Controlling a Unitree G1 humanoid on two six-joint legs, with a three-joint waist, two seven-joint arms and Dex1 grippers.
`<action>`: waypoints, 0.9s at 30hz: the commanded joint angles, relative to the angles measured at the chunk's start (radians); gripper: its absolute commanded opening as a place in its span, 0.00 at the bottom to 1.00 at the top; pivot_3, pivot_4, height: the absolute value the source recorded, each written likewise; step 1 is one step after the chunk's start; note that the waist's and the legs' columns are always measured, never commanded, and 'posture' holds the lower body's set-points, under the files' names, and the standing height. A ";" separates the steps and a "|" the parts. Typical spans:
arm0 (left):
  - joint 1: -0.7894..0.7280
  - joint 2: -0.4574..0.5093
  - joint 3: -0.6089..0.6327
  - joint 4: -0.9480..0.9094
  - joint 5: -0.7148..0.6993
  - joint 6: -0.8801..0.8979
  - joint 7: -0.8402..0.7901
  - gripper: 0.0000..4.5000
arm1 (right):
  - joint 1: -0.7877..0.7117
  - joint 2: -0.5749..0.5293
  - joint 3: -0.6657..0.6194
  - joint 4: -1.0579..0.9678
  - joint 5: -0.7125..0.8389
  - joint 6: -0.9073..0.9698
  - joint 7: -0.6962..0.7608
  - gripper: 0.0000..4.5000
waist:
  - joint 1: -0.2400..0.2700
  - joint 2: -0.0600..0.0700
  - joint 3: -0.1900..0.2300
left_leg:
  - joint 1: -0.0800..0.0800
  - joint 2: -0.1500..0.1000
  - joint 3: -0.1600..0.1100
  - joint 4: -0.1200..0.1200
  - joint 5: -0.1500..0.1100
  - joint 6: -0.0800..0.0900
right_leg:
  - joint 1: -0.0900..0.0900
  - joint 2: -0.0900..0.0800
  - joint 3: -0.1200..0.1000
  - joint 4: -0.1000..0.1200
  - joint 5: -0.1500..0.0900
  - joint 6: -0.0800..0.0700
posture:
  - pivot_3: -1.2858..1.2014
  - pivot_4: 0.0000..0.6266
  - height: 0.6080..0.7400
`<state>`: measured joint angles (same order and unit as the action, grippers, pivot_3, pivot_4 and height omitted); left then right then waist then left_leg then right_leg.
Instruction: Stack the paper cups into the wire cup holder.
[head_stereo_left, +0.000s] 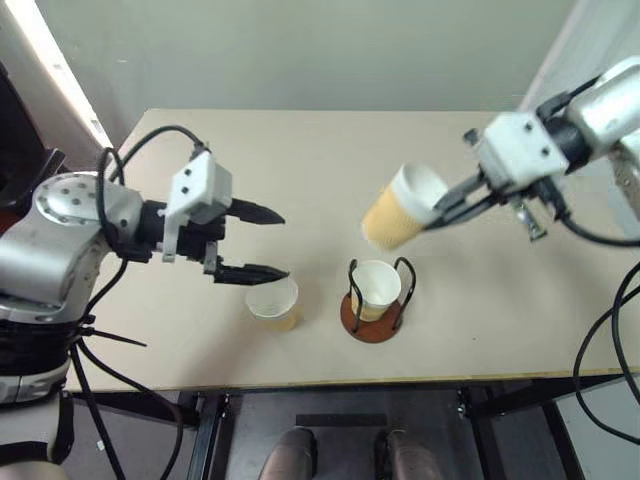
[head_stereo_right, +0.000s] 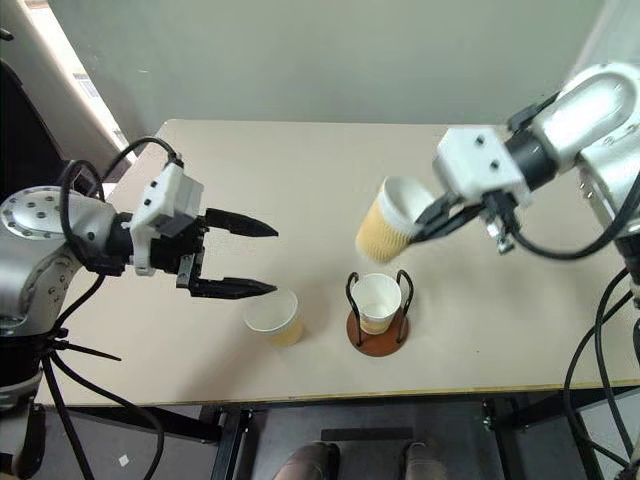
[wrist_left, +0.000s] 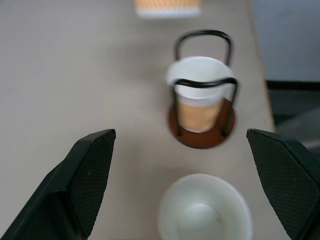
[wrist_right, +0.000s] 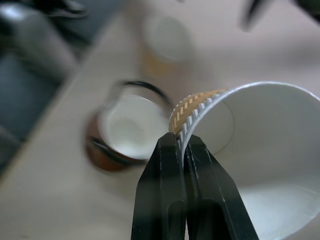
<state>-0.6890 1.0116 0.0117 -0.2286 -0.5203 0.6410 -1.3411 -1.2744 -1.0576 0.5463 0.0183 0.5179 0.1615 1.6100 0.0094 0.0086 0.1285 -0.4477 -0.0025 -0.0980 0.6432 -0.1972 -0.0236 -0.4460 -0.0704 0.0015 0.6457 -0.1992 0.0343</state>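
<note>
Right claw (head_stereo_left: 440, 212) (cup (head_stereo_left: 400, 207) pinched) over beige table (head_stereo_left: 300, 150), perhaps grey wall (head_stereo_left: 300, 50).

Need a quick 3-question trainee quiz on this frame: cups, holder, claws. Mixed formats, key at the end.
1. True or false: the wire cup holder is empty.
2. Which claw grips a paper cup, and by what part?
3. Multiple choice: the loose cup on the table is A) lying on its side, B) upright beside the holder, C) inside the holder.

Key:
1. False; one cup sits in it.
2. The right claw, pinching the rim of the lifted cup; the left claw is open, holding nothing.
3. B
</note>
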 joint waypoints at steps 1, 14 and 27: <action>-0.009 0.029 -0.016 0.019 0.040 -0.047 -0.018 1.00 | -0.009 -0.023 0.003 -0.062 -0.005 -0.009 0.004 0.01 | -0.002 0.000 0.000 | 0.001 0.000 0.000 0.000 -0.002 0.006 | 0.000 0.000 0.000 0.001 0.001 -0.001 | 0.52 0.24 1.00; 0.005 0.031 -0.037 0.005 0.057 -0.060 -0.012 1.00 | -0.015 0.050 0.106 0.014 -0.162 -0.172 0.004 0.01 | -0.004 0.000 0.000 | 0.004 0.000 -0.001 -0.003 0.005 0.009 | 0.001 0.000 0.000 0.001 0.006 -0.009 | 0.52 0.24 1.00; 0.028 0.051 -0.040 -0.018 0.062 -0.048 0.004 1.00 | -0.042 0.045 0.184 -0.017 -0.143 -0.196 0.004 0.21 | -0.004 0.000 0.000 | 0.003 0.000 0.000 -0.006 0.004 0.009 | 0.000 0.000 0.000 0.000 0.006 -0.009 | 0.52 0.24 1.00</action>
<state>-0.6583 1.0445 -0.0404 -0.2321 -0.4686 0.5972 -1.3428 -1.2833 -0.9999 0.7381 0.0210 0.3617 -0.0355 1.6100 0.0057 0.0084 0.1284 -0.4445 -0.0026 -0.0985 0.6377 -0.1932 -0.0145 -0.4457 -0.0704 0.0011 0.6455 -0.1933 0.0257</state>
